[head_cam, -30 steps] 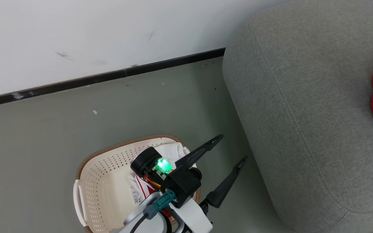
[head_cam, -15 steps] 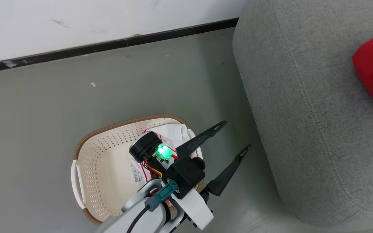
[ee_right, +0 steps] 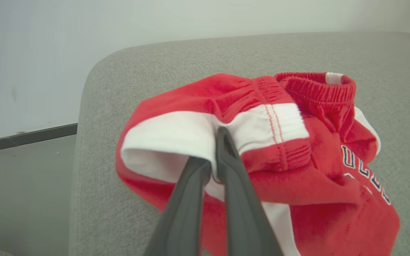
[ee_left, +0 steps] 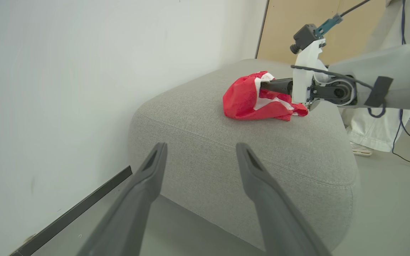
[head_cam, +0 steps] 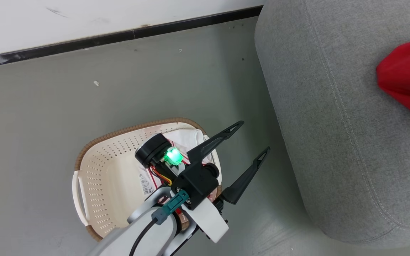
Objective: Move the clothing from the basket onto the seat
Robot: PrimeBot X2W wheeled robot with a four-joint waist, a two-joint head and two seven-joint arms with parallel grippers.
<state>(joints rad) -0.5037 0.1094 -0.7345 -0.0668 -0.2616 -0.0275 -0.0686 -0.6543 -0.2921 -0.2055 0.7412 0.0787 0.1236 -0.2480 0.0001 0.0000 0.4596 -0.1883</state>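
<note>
We are hovering our left gripper [head_cam: 254, 136], fingers spread and empty, above the rim of the basket [head_cam: 84, 170] on the grey-green floor [head_cam: 48, 124], a garment [head_cam: 185, 137] lying beneath its wrist. Right of it, our right gripper [ee_right: 212, 149] is clamping red clothing [ee_right: 297, 170] on the grey seat [ee_right: 137, 71], white wall [ee_right: 84, 35] beyond.

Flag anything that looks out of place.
The red garment sits crumpled in a heap on the sofa, the right gripper shut on its white trim. A small pale scrap lies on the floor. Nothing looks damaged.

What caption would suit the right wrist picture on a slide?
Right gripper shut on the white hem of a red sports garment lying on a rounded grey fabric sofa.
</note>
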